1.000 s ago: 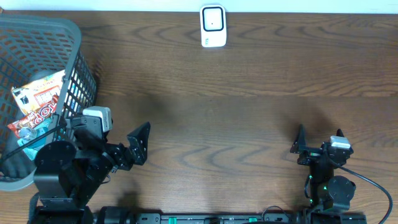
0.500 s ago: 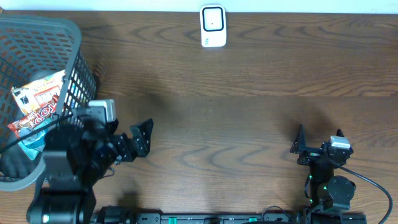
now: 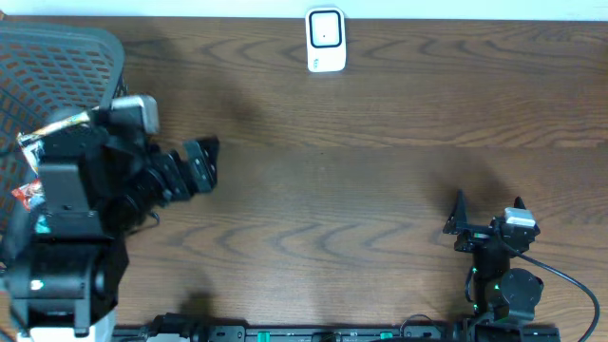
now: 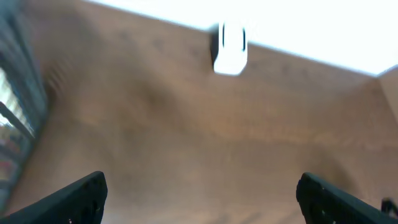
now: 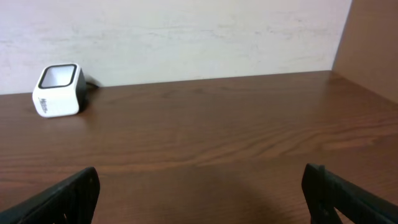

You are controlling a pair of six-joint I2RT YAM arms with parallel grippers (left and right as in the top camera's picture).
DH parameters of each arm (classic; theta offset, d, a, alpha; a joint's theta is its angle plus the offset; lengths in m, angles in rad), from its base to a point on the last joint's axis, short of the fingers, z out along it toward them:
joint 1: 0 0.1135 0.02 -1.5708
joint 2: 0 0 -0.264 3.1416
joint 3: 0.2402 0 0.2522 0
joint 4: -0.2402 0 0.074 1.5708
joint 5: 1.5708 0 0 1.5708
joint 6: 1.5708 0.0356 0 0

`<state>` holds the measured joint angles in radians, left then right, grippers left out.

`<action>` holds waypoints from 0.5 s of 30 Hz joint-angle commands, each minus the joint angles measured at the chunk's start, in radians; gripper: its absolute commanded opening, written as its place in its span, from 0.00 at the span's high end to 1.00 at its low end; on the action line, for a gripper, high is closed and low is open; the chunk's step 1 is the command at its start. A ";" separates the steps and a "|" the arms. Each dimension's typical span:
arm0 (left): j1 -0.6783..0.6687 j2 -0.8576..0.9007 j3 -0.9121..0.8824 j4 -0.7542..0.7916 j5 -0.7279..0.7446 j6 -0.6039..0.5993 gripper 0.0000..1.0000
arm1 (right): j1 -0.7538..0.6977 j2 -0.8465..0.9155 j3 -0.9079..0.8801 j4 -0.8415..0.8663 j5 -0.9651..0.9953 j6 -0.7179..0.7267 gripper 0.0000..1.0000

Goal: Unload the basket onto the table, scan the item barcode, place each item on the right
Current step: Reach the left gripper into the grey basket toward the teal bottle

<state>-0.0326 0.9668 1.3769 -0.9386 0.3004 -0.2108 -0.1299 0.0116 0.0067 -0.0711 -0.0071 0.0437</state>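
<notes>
Both pairs of jaws stand released, holding nothing. The left arm looms over the basket, hiding most of the packets inside. The scanner sits at the far tabletop edge, well apart from the right arm.

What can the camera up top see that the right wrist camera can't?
Only the overhead view shows the grey basket with a packet inside it, and the left gripper, open beside the basket. Both views show the pale wall behind the table. Both show the white scanner, the brown table and the open right gripper.
</notes>
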 commanded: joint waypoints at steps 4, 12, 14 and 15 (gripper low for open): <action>0.027 0.126 0.242 -0.003 -0.292 -0.037 0.02 | -0.005 -0.006 -0.001 -0.004 0.005 0.000 0.01; 0.274 0.250 0.343 -0.051 -0.418 -0.501 0.02 | -0.005 -0.006 -0.001 -0.004 0.005 0.000 0.01; 0.356 0.279 0.343 -0.116 -0.417 -0.665 0.02 | -0.005 -0.006 -0.001 -0.004 0.005 0.000 0.01; 0.393 0.293 0.343 -0.140 -0.417 -0.716 0.02 | -0.005 -0.006 -0.001 -0.004 0.005 0.000 0.01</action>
<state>0.2596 1.2194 1.7100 -1.0286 -0.0608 -0.6022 -0.1299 0.0120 0.0067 -0.0708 -0.0071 0.0437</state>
